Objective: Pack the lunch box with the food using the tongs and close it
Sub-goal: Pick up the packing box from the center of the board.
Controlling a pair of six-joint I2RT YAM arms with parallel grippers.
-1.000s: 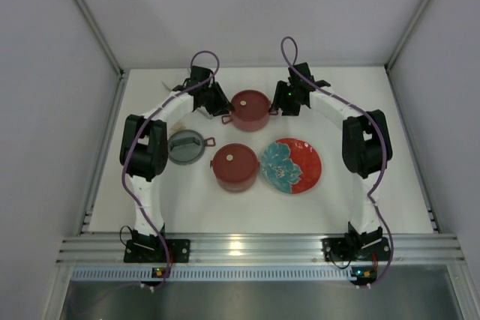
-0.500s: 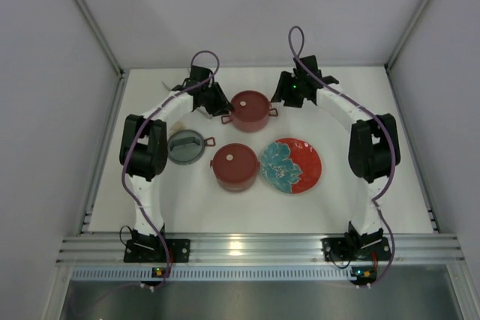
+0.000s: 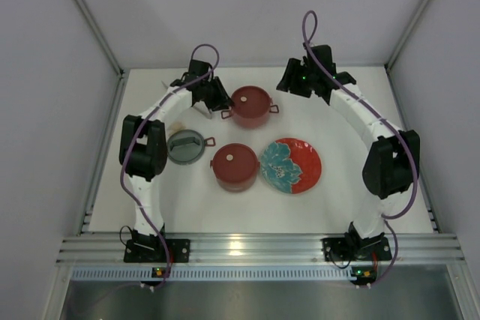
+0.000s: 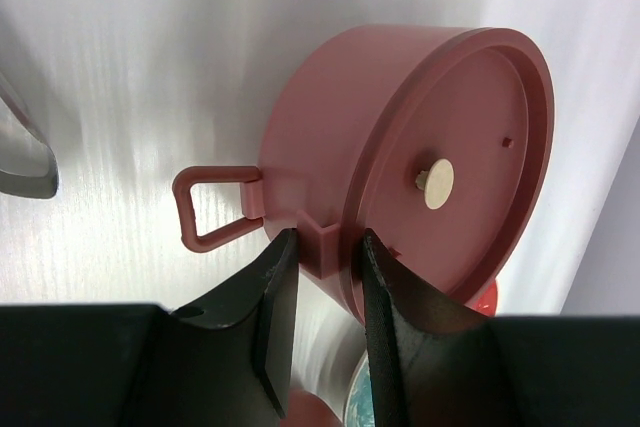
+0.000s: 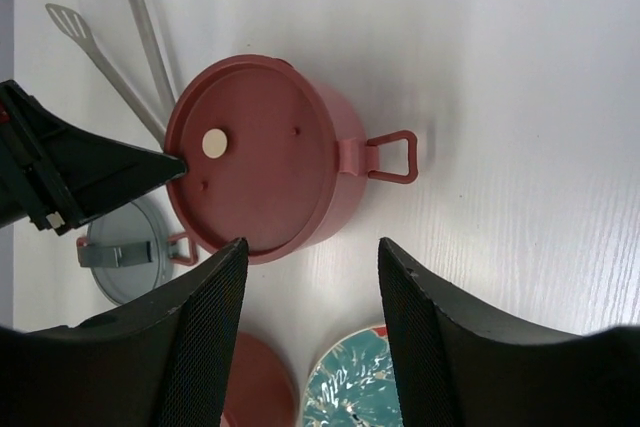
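The lunch box shows as two dusty-pink pots with maroon lids on. The far pot (image 3: pixel 251 106) (image 5: pixel 260 157) sits at the back centre and the near pot (image 3: pixel 235 166) in front of it. My left gripper (image 3: pixel 220 104) (image 4: pixel 325 237) is shut on the far pot's (image 4: pixel 400 147) left handle mount, just under the lid rim. My right gripper (image 3: pixel 289 84) (image 5: pixel 312 245) hangs open above and to the right of that pot, with nothing between its fingers. The tongs (image 5: pixel 140 17) (image 4: pixel 25 152) lie on the table behind my left gripper. A tan piece, likely the food, lies by the grey lid.
A red plate with a teal flower (image 3: pixel 300 166) (image 5: pixel 350 387) lies right of the near pot. A small grey round lid (image 3: pixel 186 146) (image 5: pixel 125 257) sits to the left, by my left arm. White walls close the table at the back and sides.
My right gripper has drawn back from the far pot's right handle, rising toward the back right. The left gripper has risen a little, lifting the far pot slightly; the near pot has stayed put.
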